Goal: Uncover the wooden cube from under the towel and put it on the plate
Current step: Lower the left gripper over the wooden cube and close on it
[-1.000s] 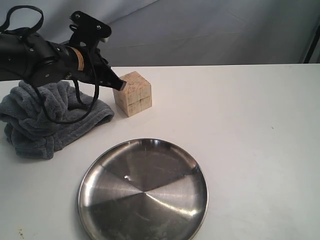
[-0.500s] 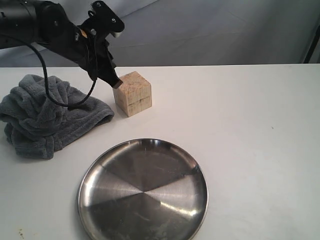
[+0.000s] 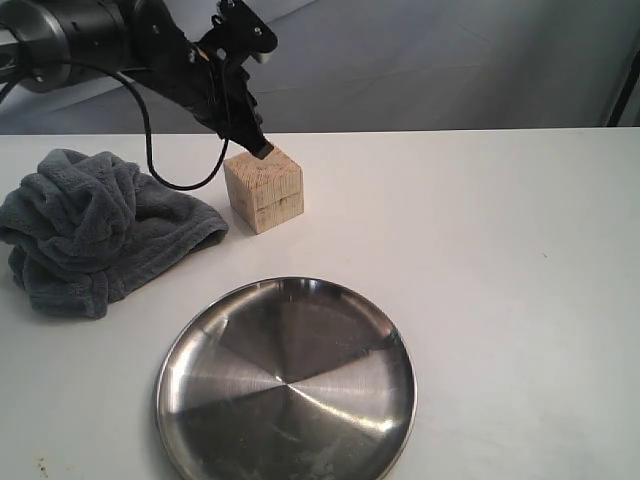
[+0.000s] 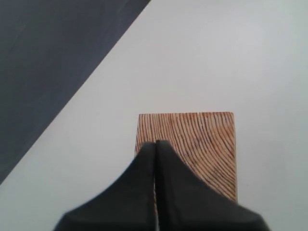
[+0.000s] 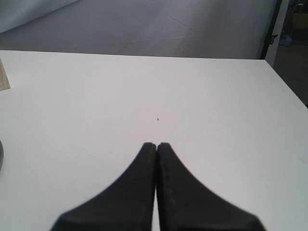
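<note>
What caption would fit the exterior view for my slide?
Shut left gripper over the uncovered wooden cube, towel heaped beside it, plate nearer the camera.

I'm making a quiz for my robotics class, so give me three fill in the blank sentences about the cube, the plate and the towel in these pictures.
Above the wooden cube, the left gripper has its jaws ____. The plate has ____ on it. The towel lies heaped on the cube's ____ in the exterior view.
Missing words: shut, nothing, left.
</note>
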